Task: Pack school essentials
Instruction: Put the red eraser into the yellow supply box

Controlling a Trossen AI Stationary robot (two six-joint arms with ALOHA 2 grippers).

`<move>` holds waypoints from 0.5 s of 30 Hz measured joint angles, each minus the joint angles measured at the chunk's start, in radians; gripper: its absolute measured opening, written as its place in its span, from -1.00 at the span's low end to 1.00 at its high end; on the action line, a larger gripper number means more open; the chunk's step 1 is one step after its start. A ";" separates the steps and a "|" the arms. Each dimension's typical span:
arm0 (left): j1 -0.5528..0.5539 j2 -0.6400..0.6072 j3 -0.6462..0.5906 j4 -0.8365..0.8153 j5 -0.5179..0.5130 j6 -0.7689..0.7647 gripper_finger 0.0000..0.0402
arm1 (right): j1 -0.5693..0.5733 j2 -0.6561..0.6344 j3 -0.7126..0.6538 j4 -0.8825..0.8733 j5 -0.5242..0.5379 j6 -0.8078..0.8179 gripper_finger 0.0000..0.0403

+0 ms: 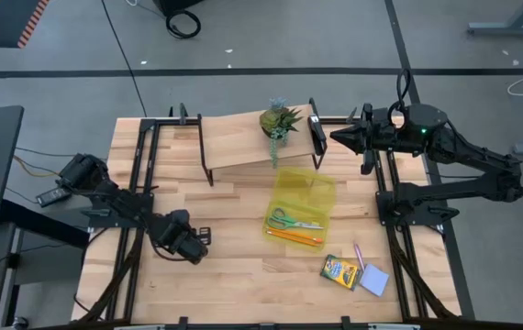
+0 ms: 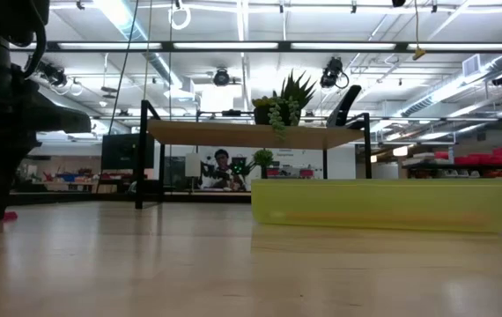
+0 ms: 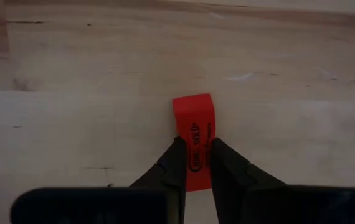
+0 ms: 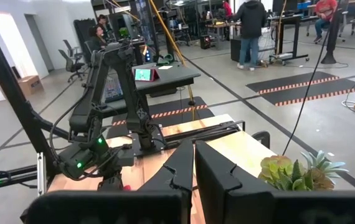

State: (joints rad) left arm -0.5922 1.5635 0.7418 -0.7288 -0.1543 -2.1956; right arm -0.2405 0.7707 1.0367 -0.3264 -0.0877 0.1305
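Worktop (image 1: 234, 275) wooden. Right gripper (image 1: 339, 135) parked high at far right edge, fingers nearly together, empty. Left gripper (image 3: 194, 163) low near left edge, fingers pinching a small red eraser (image 3: 194, 134). Yellow pouch (image 1: 300, 207) mid-worktop holds scissors (image 1: 291, 220) and pencils (image 1: 294, 236). Crayon box (image 1: 340, 271), pen (image 1: 360, 256), notepad (image 1: 373, 280) near front right corner.

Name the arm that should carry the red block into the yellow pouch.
Left. The left gripper is already shut on the red block, with the yellow pouch just to its right. The right gripper waits far back, beside the plant.
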 joint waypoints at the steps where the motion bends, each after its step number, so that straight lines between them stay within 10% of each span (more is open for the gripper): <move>1: 0.000 0.000 0.000 0.000 0.000 0.000 -0.76 | 0.000 0.000 0.000 0.000 0.000 0.000 -0.88; 15: 0.013 -0.002 0.128 -0.046 -0.009 0.184 -0.76 | 0.000 0.000 0.000 0.000 0.000 -0.007 -0.88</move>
State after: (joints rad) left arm -0.5795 1.5618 0.8697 -0.7747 -0.1628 -2.0114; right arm -0.2402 0.7708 1.0367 -0.3260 -0.0875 0.1237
